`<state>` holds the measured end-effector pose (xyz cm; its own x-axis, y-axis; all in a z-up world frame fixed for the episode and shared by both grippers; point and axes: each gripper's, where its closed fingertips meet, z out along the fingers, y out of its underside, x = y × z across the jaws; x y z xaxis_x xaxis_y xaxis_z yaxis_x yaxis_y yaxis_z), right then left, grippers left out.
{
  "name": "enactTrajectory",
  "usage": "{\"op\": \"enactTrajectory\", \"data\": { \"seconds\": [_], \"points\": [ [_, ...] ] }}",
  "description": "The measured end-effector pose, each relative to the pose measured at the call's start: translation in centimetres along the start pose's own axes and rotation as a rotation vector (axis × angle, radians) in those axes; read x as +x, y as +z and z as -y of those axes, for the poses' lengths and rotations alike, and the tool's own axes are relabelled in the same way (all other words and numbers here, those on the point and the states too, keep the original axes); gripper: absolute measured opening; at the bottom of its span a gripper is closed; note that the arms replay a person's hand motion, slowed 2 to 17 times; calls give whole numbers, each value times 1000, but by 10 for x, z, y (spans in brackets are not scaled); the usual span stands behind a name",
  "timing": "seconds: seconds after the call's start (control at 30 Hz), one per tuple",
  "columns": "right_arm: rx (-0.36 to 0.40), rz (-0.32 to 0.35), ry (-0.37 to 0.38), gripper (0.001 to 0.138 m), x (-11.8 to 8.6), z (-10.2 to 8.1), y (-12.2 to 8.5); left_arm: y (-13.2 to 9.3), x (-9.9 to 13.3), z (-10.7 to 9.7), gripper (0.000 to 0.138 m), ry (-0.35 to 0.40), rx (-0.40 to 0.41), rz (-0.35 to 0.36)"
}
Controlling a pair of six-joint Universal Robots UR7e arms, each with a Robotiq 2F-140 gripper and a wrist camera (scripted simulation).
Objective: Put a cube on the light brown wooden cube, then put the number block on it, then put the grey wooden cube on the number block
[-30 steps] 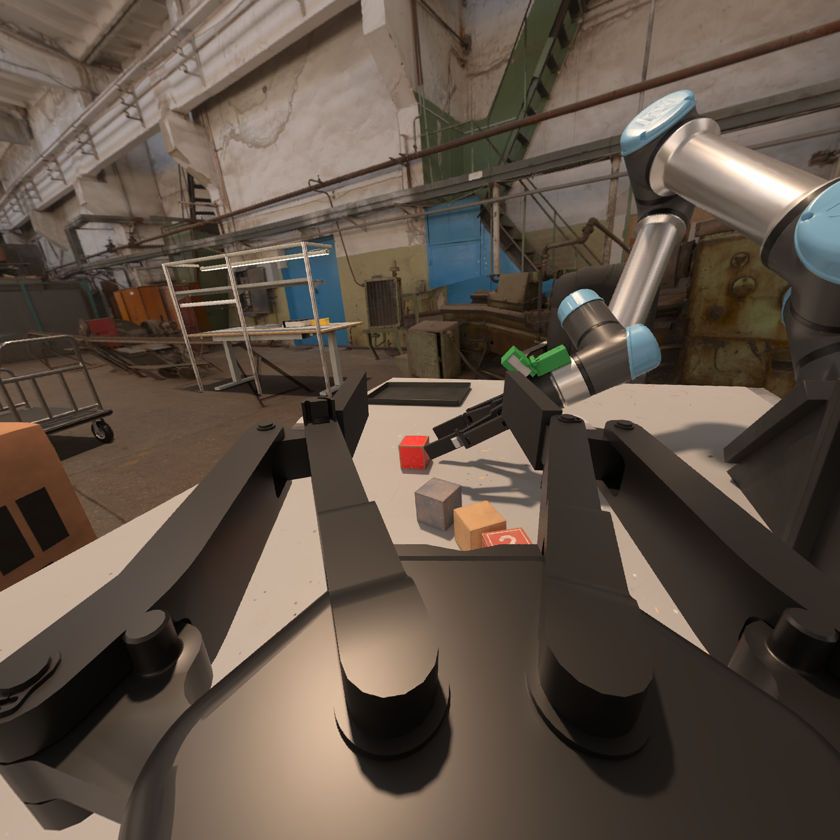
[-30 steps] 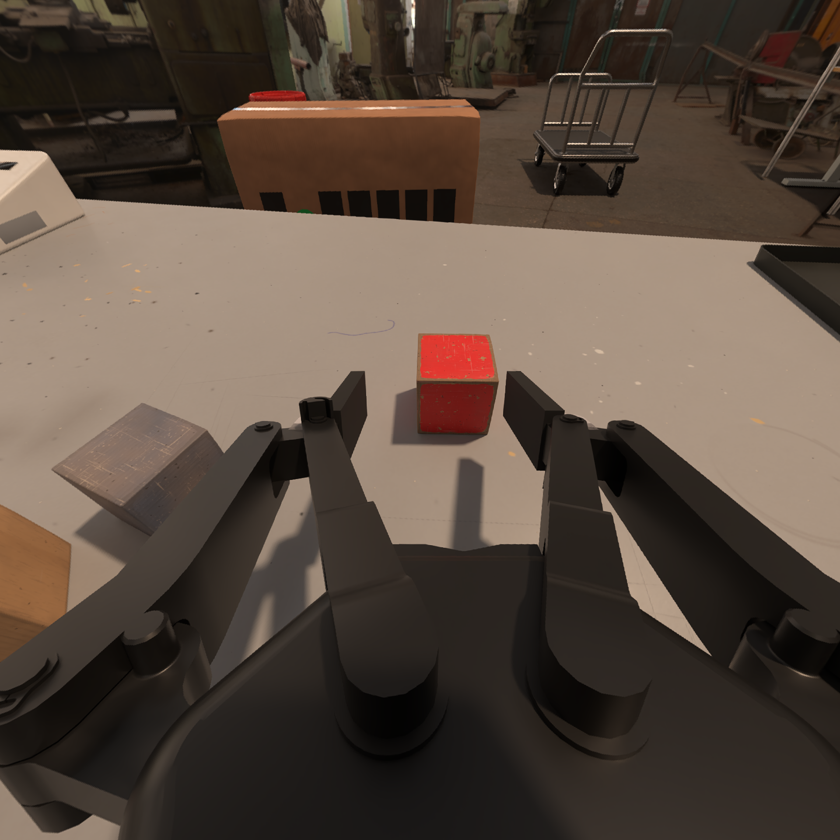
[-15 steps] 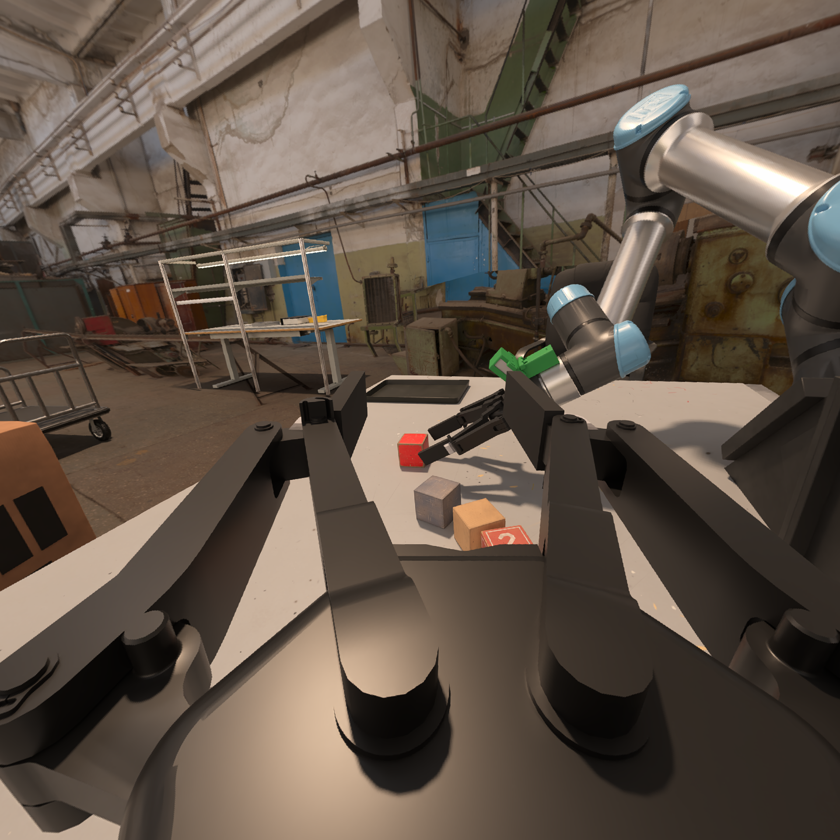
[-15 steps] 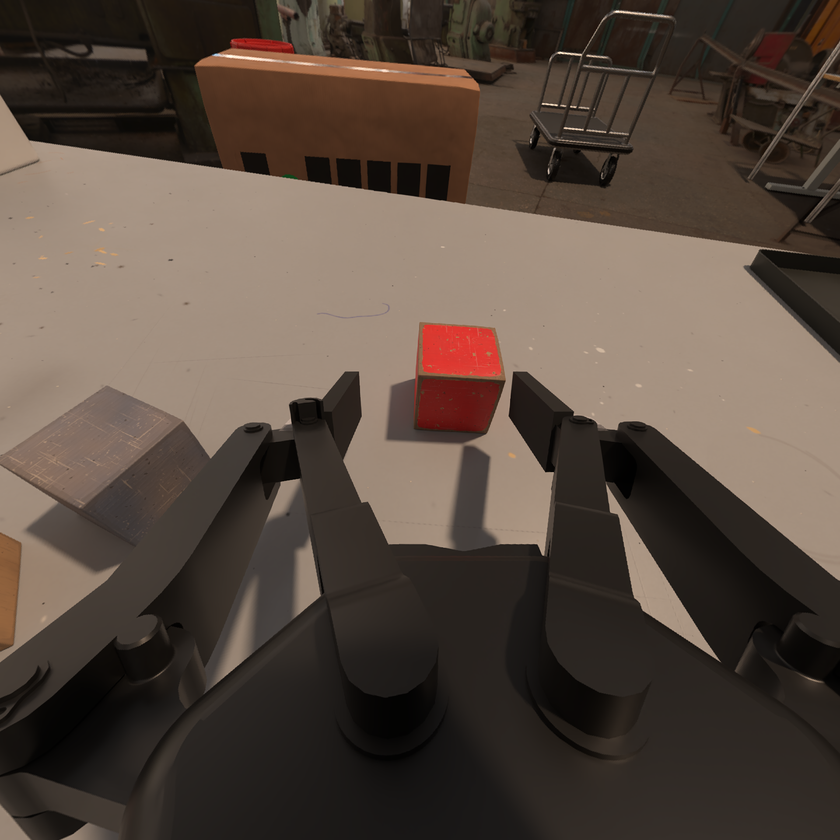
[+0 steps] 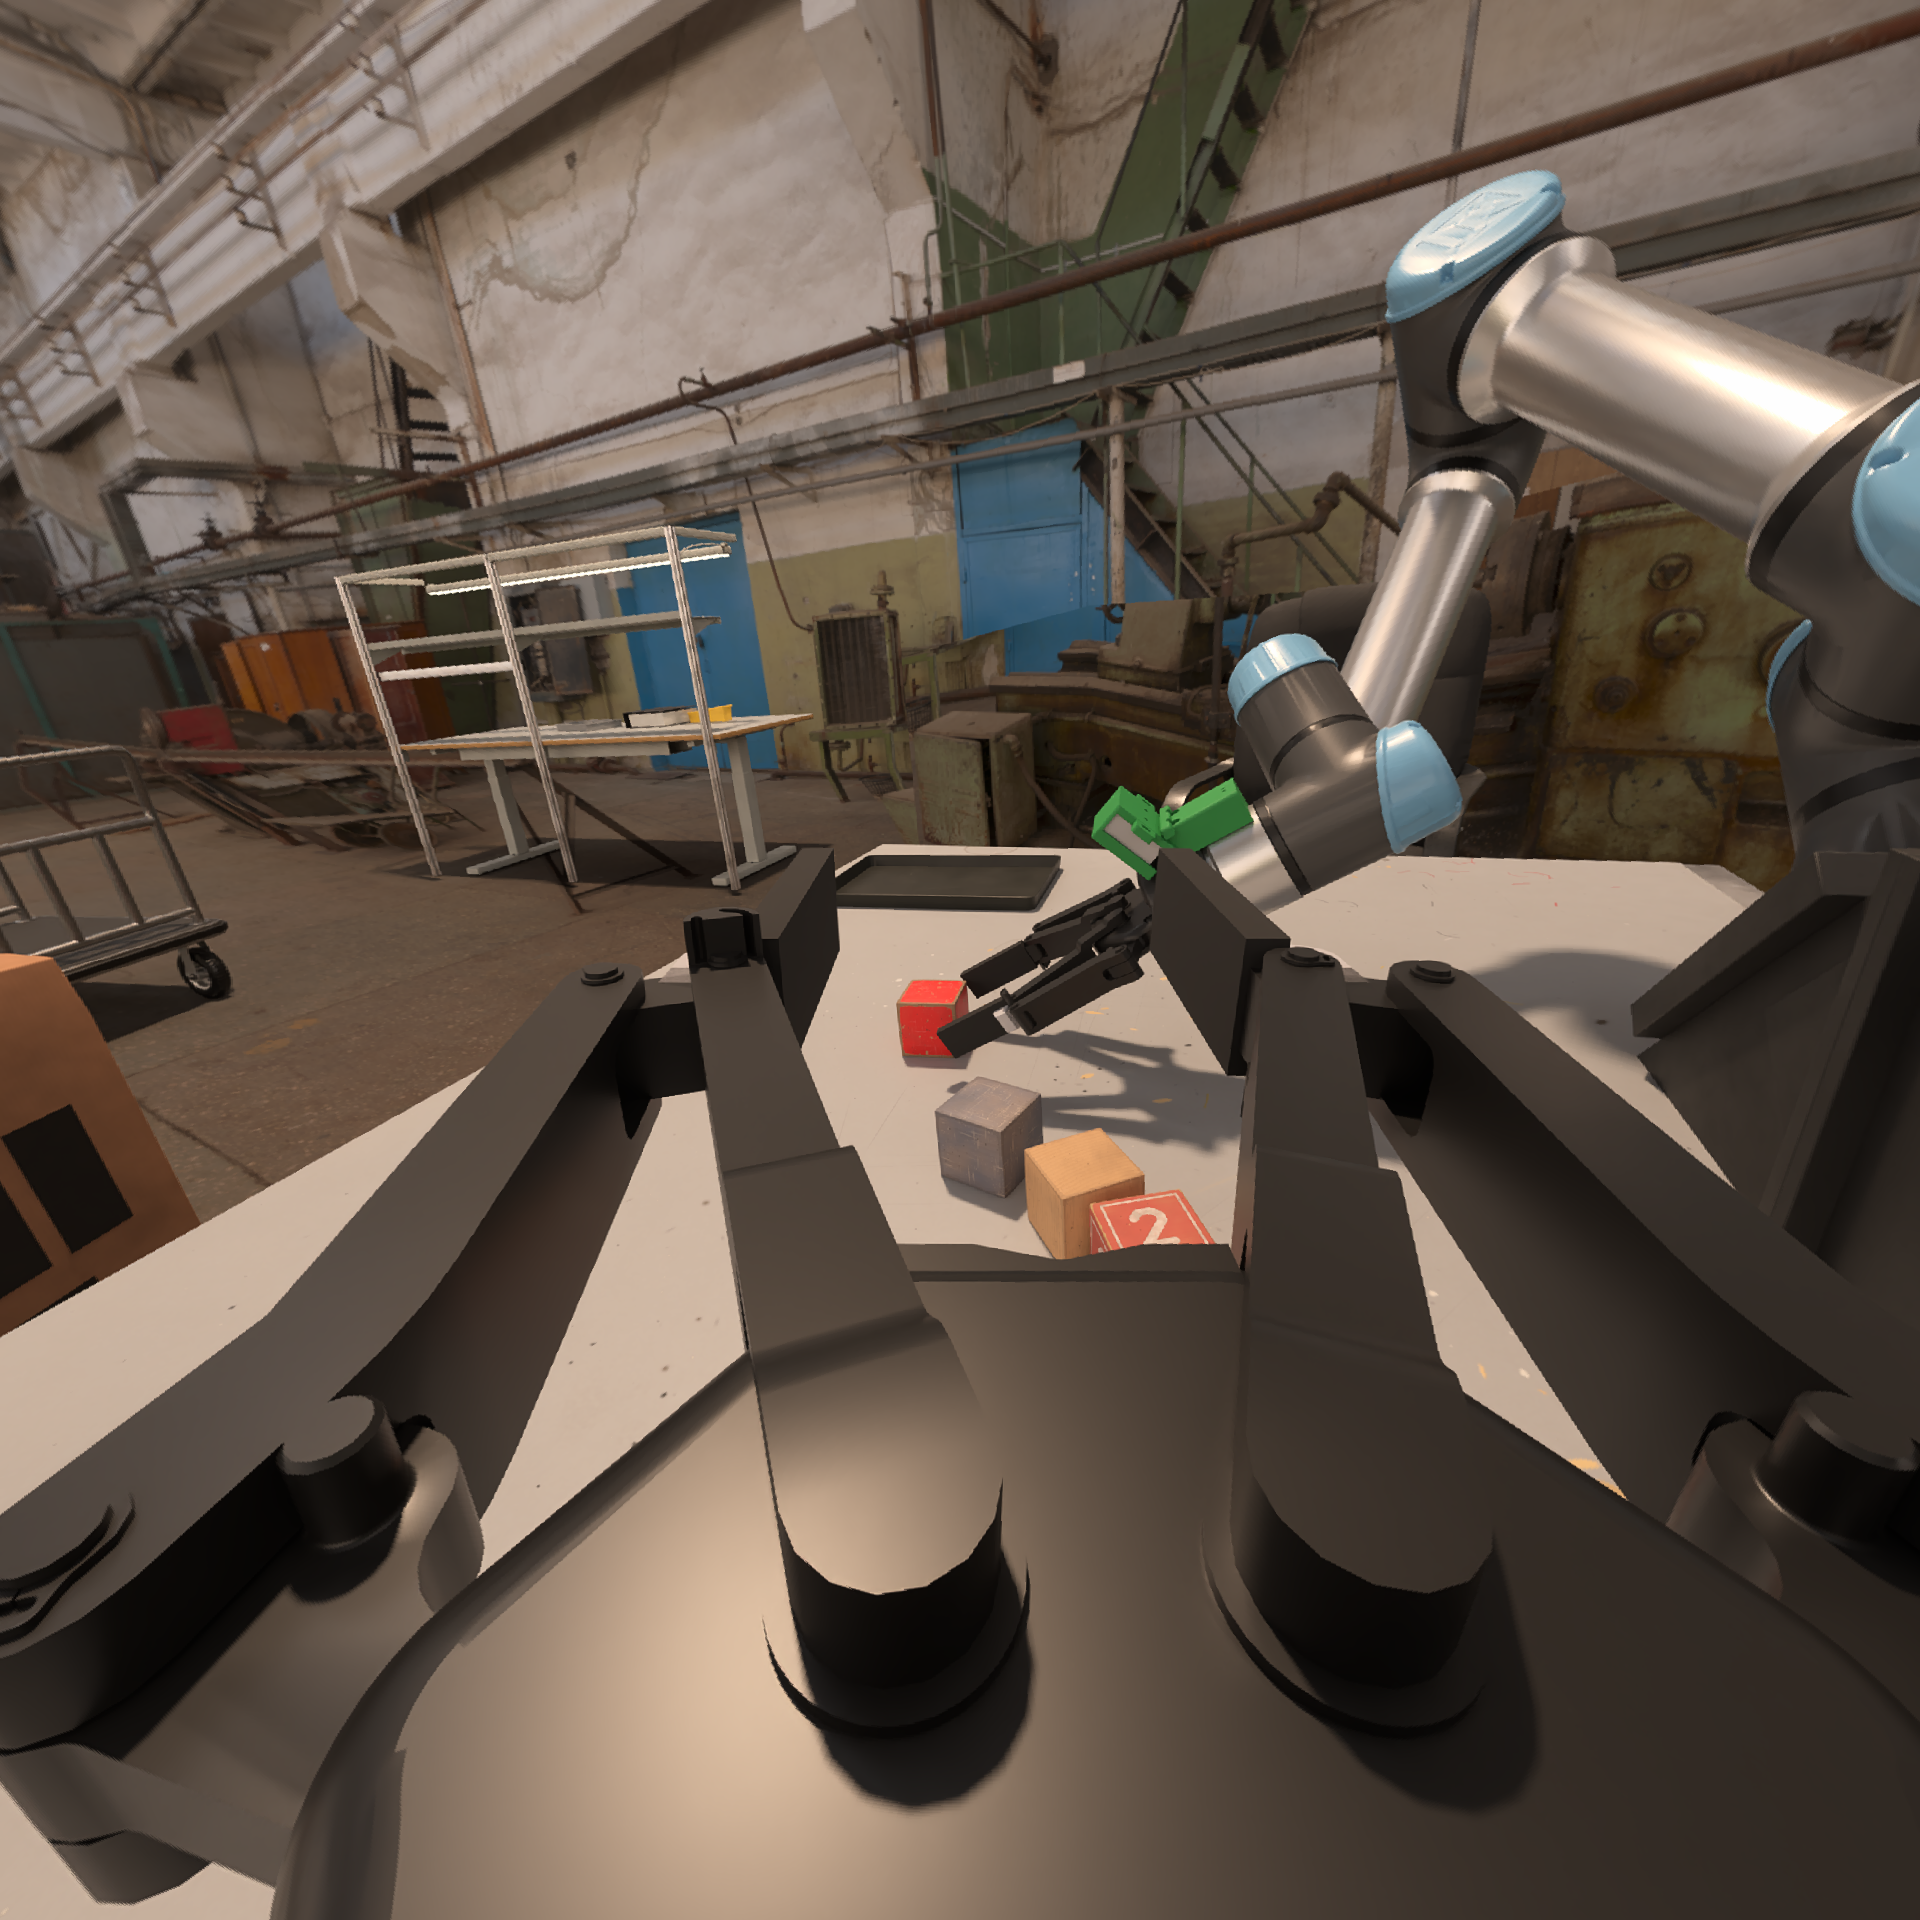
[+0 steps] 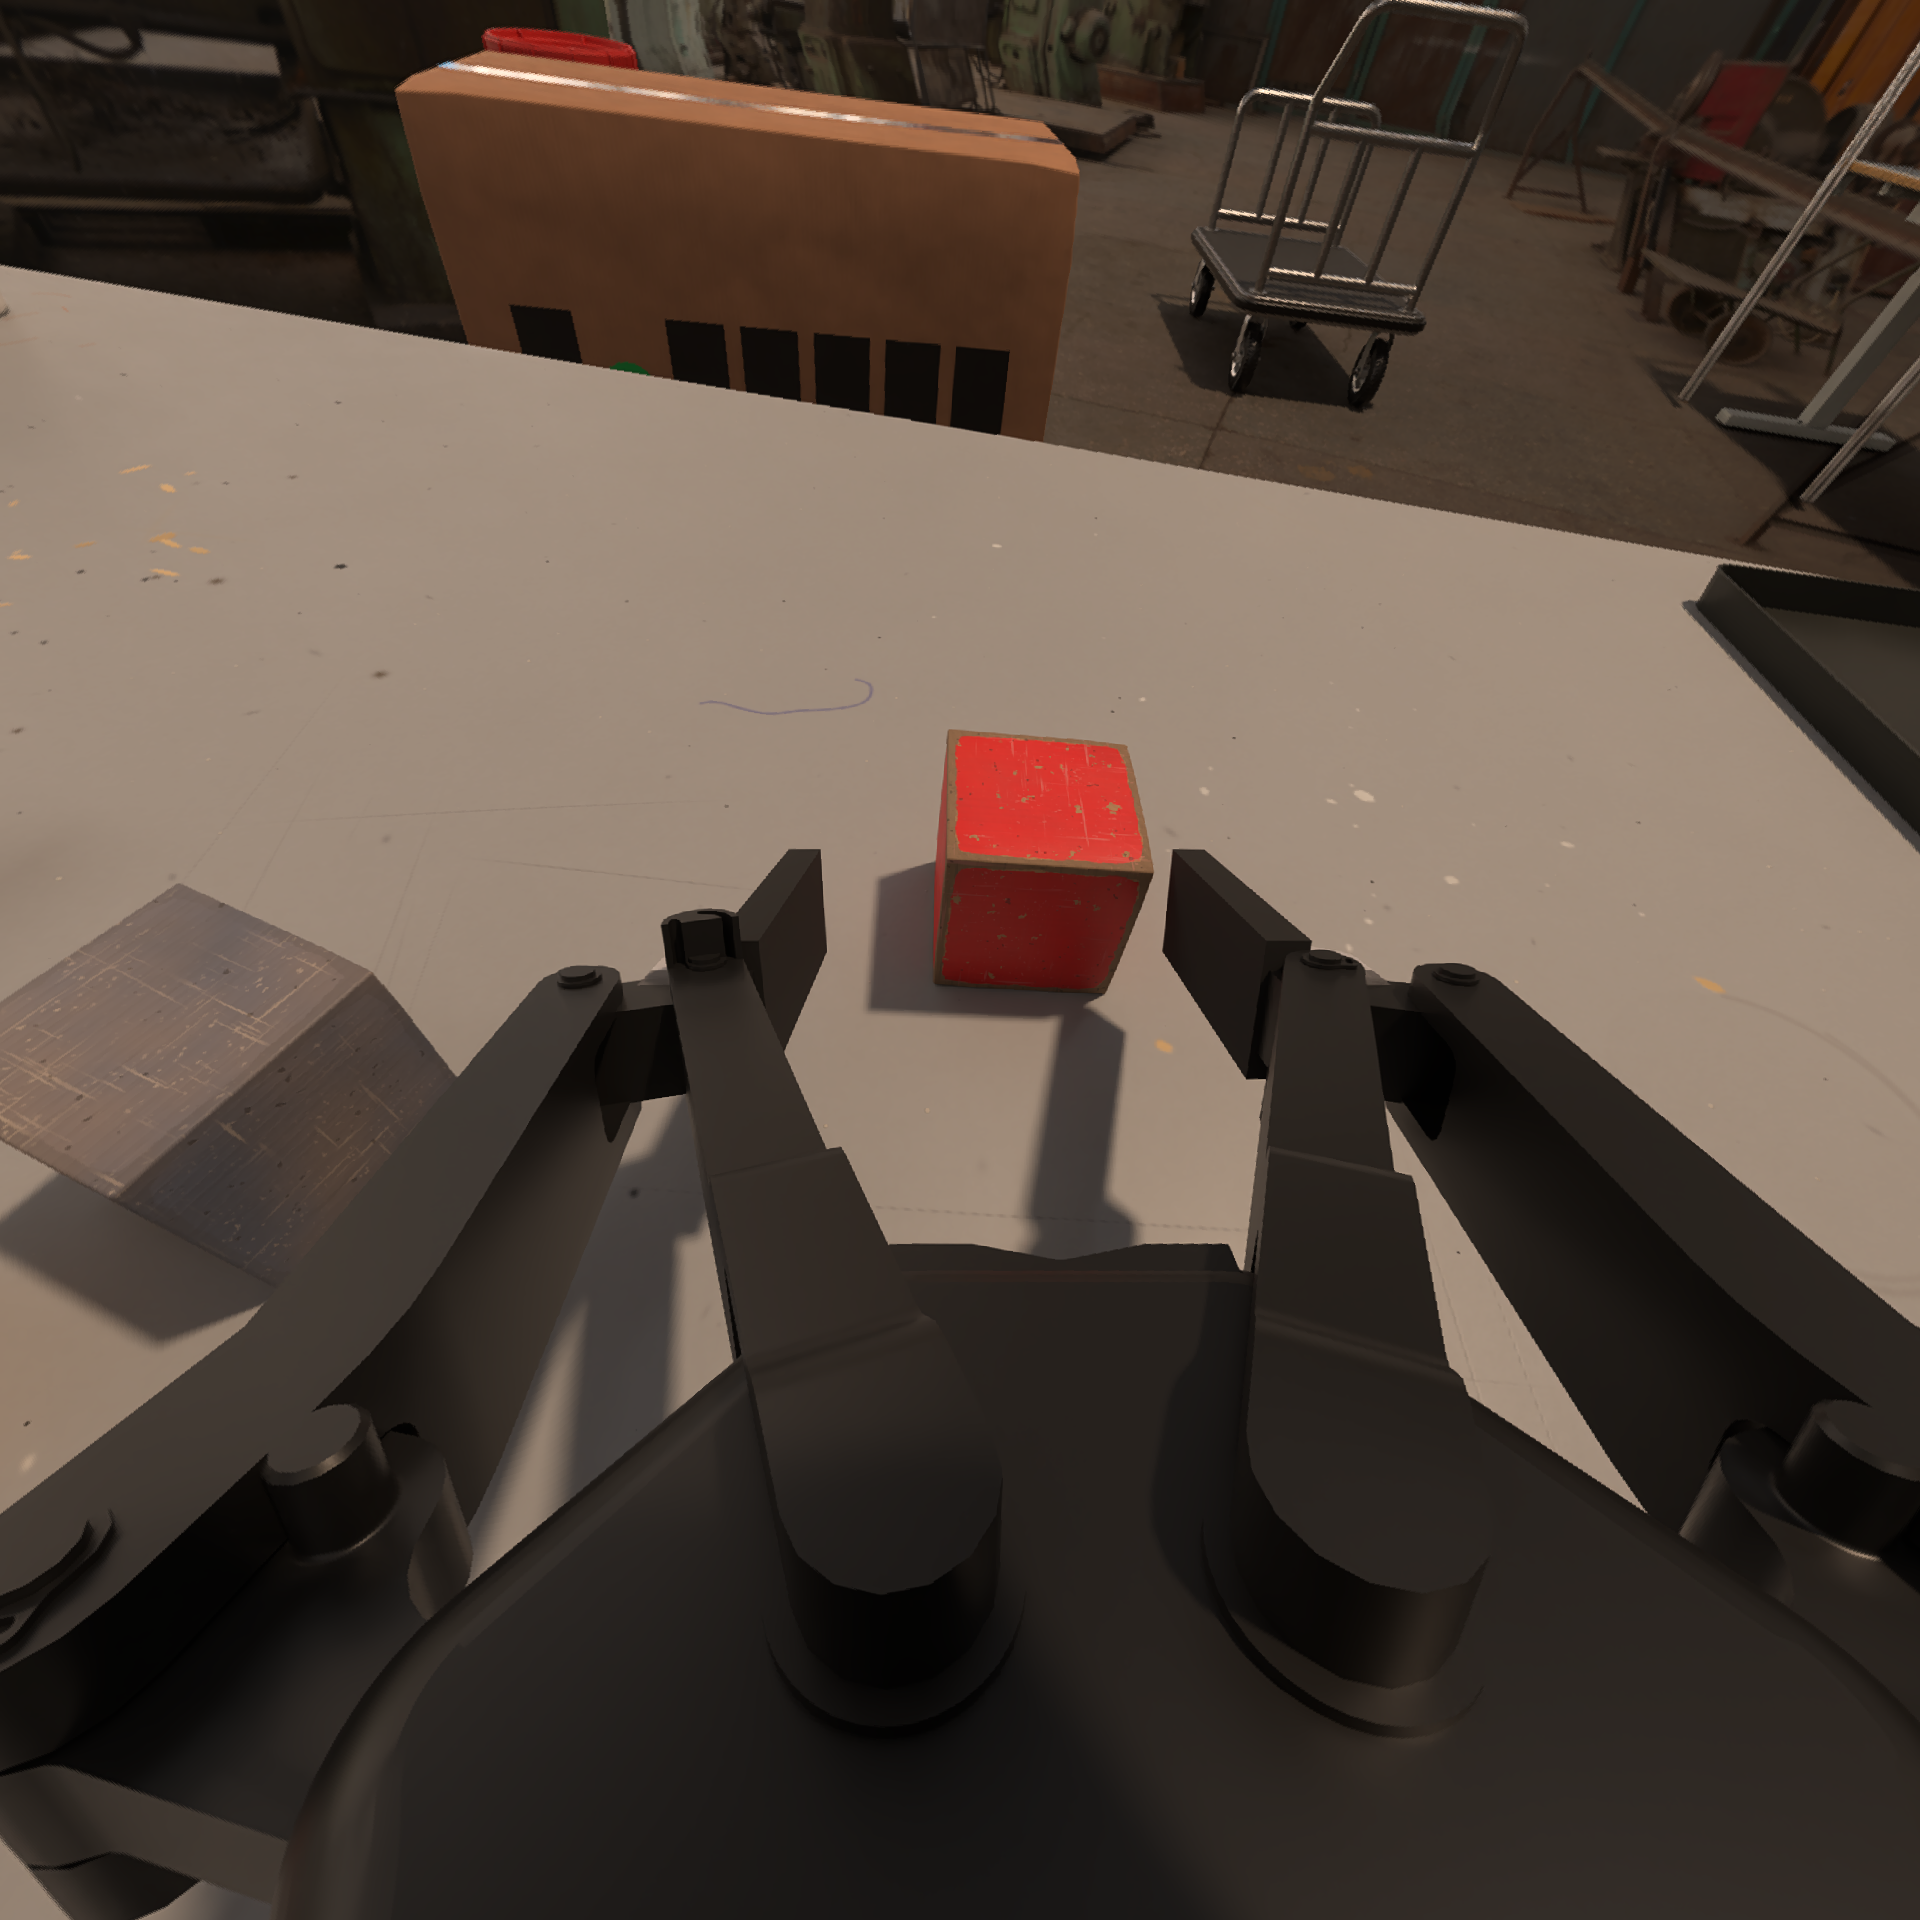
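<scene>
The right gripper (image 6: 995,935), jaws spread, has descended since a second ago to flank the scuffed red wooden cube (image 6: 1042,864) resting on the grey table (image 6: 520,623), so closing comes next; the left gripper (image 5: 997,966) idles released.

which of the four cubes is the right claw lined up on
The red cube: it sits just ahead of the open right claw, while the grey wooden cube, light brown wooden cube and number block lie off to its side.

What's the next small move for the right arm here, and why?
Probably ease the right tool a little further forward and down, then close. It is open, its fingers sit just short of the red cube, which rests untouched on the table between their lines.
</scene>
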<state>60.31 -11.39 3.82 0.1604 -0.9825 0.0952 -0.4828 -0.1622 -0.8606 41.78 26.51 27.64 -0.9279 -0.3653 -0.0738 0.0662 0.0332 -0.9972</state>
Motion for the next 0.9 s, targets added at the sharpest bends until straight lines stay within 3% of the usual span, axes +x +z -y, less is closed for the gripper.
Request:
{"op": "enactTrajectory", "data": {
  "seconds": [0.9],
  "points": [
    [-8, -32, -15, 83, 8, 5, 13, 10, 1, -8, 81, 5, -40, -10]
  ]
}}
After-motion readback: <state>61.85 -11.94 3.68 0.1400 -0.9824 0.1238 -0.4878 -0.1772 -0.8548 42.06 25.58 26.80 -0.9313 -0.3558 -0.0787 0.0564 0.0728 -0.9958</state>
